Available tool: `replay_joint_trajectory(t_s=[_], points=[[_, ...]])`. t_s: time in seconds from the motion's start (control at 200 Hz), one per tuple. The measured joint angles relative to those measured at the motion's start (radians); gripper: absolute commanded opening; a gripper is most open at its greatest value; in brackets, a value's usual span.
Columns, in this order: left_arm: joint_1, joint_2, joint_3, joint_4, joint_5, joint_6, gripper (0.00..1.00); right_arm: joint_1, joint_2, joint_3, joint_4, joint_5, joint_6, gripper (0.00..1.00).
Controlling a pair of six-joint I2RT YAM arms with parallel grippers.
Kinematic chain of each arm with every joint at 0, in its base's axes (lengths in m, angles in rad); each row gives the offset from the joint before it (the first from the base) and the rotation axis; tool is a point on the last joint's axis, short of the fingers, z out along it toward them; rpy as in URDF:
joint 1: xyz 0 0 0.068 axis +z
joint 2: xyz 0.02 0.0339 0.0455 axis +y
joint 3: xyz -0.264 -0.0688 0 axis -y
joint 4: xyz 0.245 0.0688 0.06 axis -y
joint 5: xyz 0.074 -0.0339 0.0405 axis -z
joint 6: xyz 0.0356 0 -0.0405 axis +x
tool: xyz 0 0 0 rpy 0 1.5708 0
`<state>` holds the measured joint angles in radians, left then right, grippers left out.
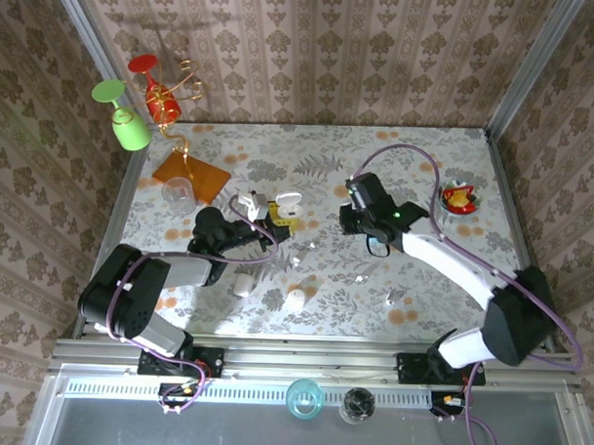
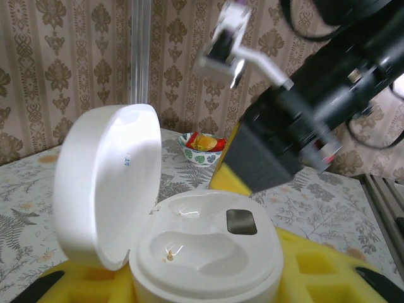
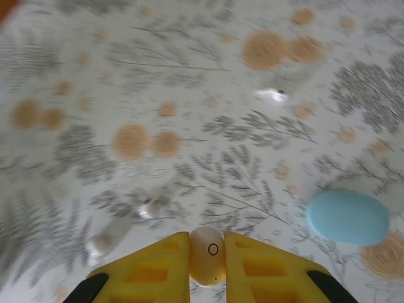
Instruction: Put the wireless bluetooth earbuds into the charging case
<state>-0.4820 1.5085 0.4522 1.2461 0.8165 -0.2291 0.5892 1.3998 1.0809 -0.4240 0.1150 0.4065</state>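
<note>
Left arm black; right arm white with black joints. Purple cables trail both. Right gripper has yellow fingers.

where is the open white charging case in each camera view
top external: open white charging case just left of centre.
left wrist: the case bottom centre, lid up at left.
shared landmark: small bowl of red bits, far right in top external, behind the case in left wrist.

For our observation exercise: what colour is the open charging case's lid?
The case lid is white; the left wrist view shows it best.
</note>
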Motion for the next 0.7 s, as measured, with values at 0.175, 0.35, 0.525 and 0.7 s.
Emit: replay_joint_trajectory(t_s=[0.175,0.35,0.525,0.7], points=[[-0.001,0.0,0.001,0.0,0.049,0.002,0.32,0.002,-0.13,-0.031,0.122,-0.184,-0.102,0.16],[-0.002,0.0,0.018,0.0,0.115,-0.005,0.31,0.014,-0.159,-0.027,0.188,-0.335,-0.174,0.16],[-0.002,0.0,0.035,0.001,0.173,-0.027,0.31,0.055,-0.133,0.021,0.189,-0.412,-0.233,0.16],[-0.003,0.0,0.042,0.001,0.201,-0.041,0.31,0.081,-0.095,0.06,0.189,-0.438,-0.267,0.16]])
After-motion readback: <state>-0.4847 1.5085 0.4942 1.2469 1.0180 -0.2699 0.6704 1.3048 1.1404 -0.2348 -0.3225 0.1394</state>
